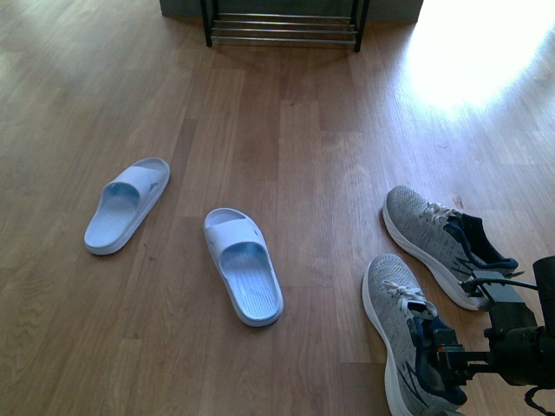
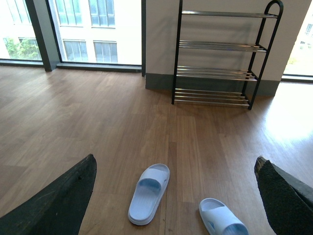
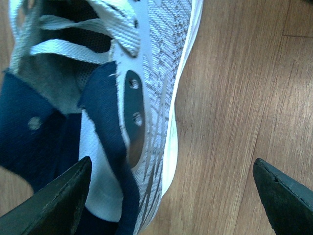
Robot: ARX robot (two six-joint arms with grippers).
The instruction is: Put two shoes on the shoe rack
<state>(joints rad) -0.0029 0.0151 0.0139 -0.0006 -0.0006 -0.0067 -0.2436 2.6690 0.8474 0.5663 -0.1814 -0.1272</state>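
Two grey knit sneakers with navy lining lie on the wood floor at the right of the front view, the near one [image 1: 401,321] and the far one [image 1: 429,234]. My right gripper [image 1: 447,355] is open, low over the heel end of the near sneaker. In the right wrist view that sneaker [image 3: 151,73] fills the left half of the frame, its side and white sole lying between the spread fingers of the gripper [image 3: 171,163]. My left gripper [image 2: 174,160] is open and empty, high above the floor. The shoe rack [image 1: 282,26] stands at the far wall; it also shows in the left wrist view [image 2: 220,49], its tiers bare.
Two pale blue slides lie on the floor left of the sneakers, one far left [image 1: 128,204] and one in the middle [image 1: 243,264]; both show in the left wrist view [image 2: 149,193] [image 2: 222,220]. Bright sunlight falls on the floor at the back right [image 1: 477,52].
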